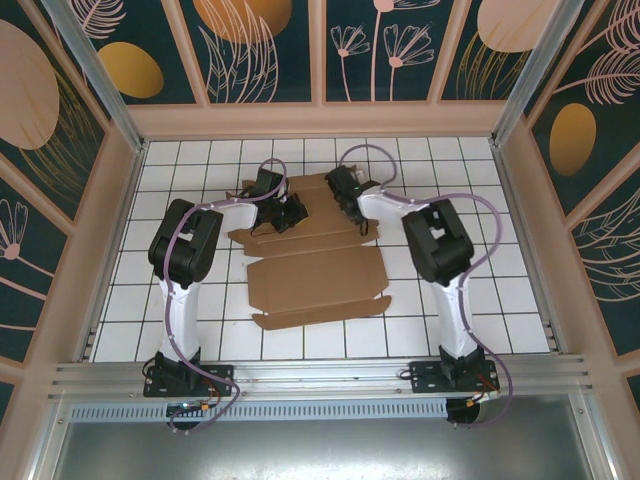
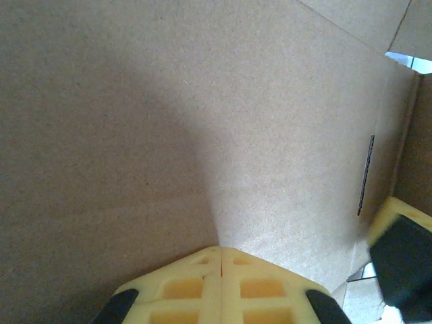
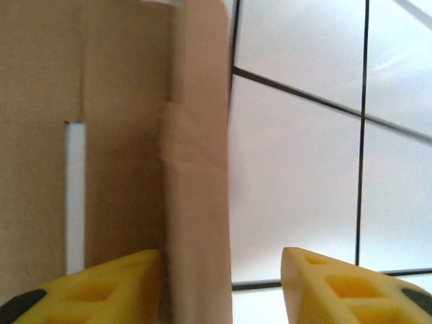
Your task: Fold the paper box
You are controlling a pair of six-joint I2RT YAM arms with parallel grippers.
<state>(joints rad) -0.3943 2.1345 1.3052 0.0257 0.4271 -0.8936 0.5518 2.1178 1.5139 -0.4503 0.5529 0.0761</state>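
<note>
The paper box (image 1: 315,280) lies mostly flat in the middle of the white tiled bench (image 1: 500,310), between the two arms. The left claw (image 2: 221,260) is closed, its tips together right at the cardboard. The right claw (image 3: 223,266) stands open around a raised cardboard edge, which is close to one finger.

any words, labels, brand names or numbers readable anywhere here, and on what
None can be read.
The plain brown cardboard die-cut sheet is unprinted; the dark line on it in the left wrist view is a cut slit, not text.
The white tiled table bears only black grid lines.
The dark painted wall panels show leaf and flower drawings, no letters.
</note>
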